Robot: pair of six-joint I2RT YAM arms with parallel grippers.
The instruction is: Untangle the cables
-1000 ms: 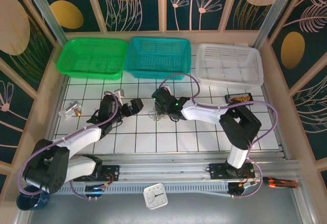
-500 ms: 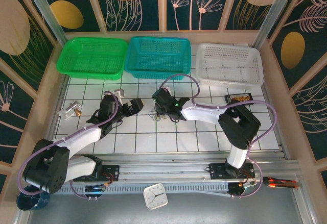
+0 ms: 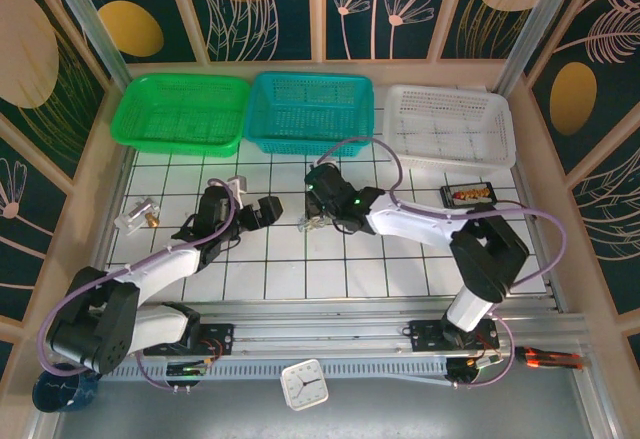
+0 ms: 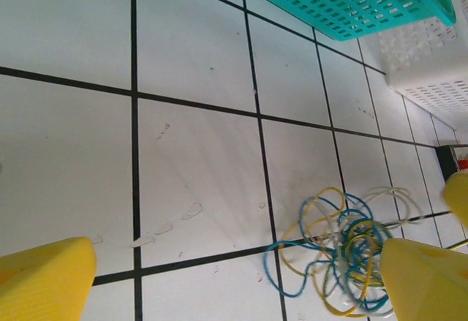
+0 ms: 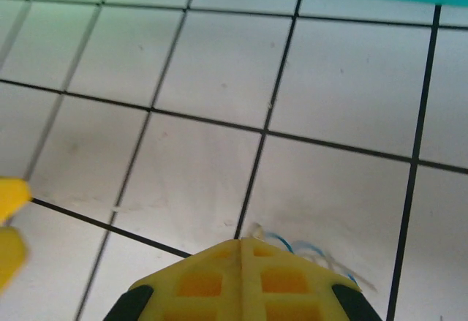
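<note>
the cables (image 4: 336,259), a tangle of blue, yellow and white loops, lie on the tiled counter (image 4: 197,153) at 6 o'clock of the teal basket (image 3: 310,111). right end effector (image 5: 241,251) pressed together, pinching their strands; left end effector (image 3: 262,209) spread wide at their 9 o'clock.

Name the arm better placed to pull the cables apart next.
Right. The right gripper is shut with strands of the cables emerging at its tips, apparently pinched. The left gripper stands open beside the tangle, holding nothing.

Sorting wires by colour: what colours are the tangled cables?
The cables are yellow, blue and white; left wrist view.
</note>
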